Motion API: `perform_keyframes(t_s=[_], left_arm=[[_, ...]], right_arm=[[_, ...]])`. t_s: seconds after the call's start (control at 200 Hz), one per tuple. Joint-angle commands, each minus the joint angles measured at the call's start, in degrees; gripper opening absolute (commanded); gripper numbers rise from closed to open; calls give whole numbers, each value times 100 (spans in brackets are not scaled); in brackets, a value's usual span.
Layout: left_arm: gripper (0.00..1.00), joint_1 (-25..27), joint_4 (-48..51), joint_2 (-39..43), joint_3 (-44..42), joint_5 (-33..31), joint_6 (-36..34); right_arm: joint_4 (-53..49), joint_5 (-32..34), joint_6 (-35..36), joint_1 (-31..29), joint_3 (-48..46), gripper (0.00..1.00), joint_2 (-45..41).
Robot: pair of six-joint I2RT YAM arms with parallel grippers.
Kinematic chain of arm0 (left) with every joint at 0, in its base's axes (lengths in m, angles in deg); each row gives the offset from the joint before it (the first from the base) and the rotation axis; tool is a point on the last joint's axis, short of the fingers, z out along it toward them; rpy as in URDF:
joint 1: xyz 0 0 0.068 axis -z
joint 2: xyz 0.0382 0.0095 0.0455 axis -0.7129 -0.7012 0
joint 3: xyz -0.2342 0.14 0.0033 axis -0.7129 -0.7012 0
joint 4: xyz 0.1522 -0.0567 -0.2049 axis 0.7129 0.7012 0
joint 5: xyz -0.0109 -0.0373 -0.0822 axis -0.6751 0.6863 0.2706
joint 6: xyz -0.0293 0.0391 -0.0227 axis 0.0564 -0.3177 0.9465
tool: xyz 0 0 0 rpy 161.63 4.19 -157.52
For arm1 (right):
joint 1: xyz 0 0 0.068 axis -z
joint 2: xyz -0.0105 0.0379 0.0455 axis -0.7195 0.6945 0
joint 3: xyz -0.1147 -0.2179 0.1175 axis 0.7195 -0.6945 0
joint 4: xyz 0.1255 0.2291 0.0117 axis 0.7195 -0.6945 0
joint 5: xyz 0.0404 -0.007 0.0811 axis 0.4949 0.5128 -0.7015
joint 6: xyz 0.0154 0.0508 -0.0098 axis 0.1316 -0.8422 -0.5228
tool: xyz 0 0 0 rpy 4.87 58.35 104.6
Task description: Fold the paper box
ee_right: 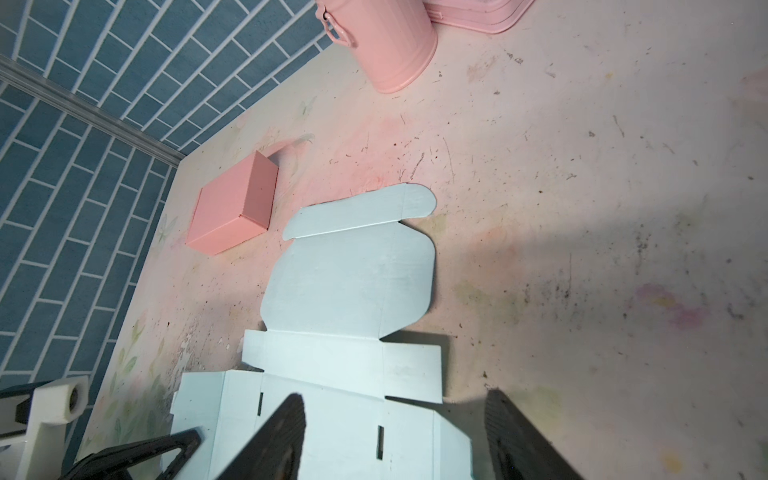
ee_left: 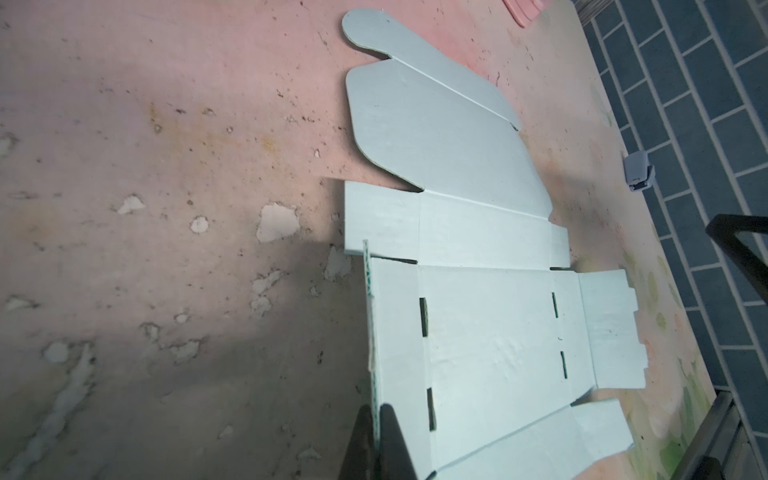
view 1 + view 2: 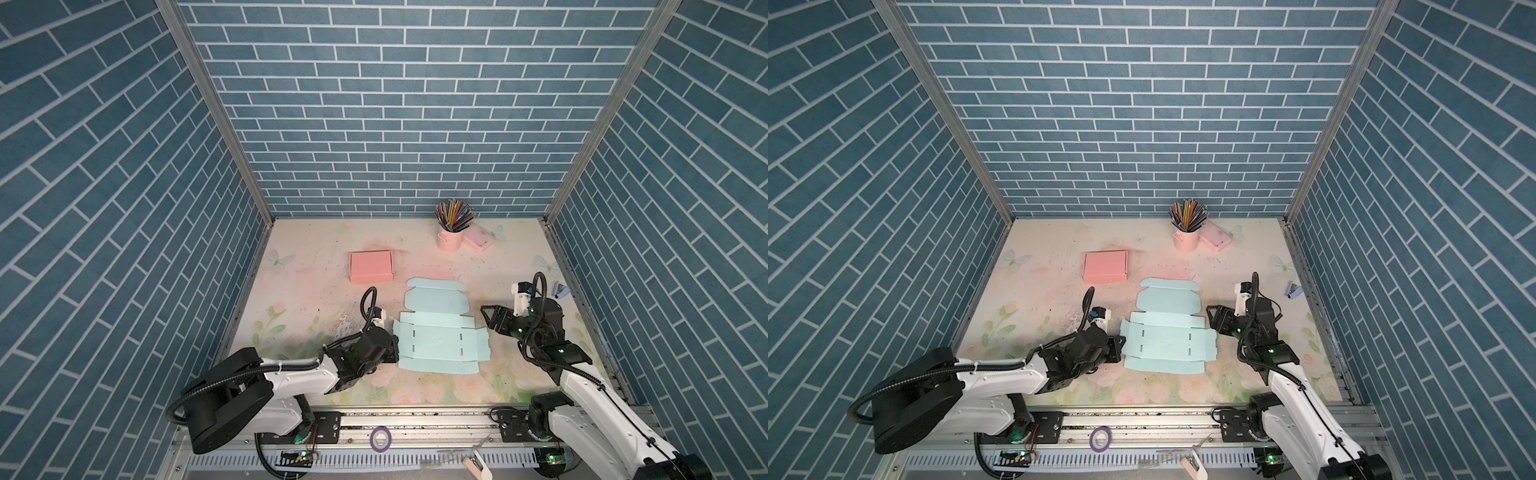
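The paper box [image 3: 436, 338] [image 3: 1167, 343] is a light blue flat cut-out, lying unfolded mid-table in both top views. My left gripper [image 3: 393, 347] [image 3: 1120, 341] is at the sheet's left edge. In the left wrist view that gripper [image 2: 377, 409] is shut on the paper box's [image 2: 490, 324] left side flap, whose edge stands lifted off the table. My right gripper [image 3: 487, 318] [image 3: 1212, 318] is open just off the sheet's right side. In the right wrist view it [image 1: 395, 397] hangs above the paper box's [image 1: 349, 282] right flap with nothing between its fingers.
A closed pink box [image 3: 371, 267] lies behind the sheet to the left. A pink cup of pencils [image 3: 451, 237] and a pink case [image 3: 478, 240] stand at the back right. A small blue stapler [image 3: 560, 289] sits by the right wall. A purple tape ring [image 3: 380, 438] rests on the front rail.
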State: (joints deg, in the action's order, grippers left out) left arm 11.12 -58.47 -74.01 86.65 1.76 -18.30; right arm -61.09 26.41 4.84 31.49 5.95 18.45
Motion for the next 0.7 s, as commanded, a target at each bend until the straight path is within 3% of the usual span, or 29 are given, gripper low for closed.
perform_keyframes(t_s=[0.0, 0.3, 0.525, 0.695], left_arm=[[4, 245, -42, -83, 182, -341, 52], [19, 711, 35, -215, 354, -685, 50], [41, 815, -16, -158, 364, -484, -83], [58, 875, 683, 192, 571, -243, -290]], right_arm=[[-173, 174, -107, -83, 131, 70, -154], [-516, 445, -226, -225, 253, 71, -368], [-1137, 577, -21, -531, 429, 72, -525], [-1639, 470, -89, -621, 423, 72, -1080]])
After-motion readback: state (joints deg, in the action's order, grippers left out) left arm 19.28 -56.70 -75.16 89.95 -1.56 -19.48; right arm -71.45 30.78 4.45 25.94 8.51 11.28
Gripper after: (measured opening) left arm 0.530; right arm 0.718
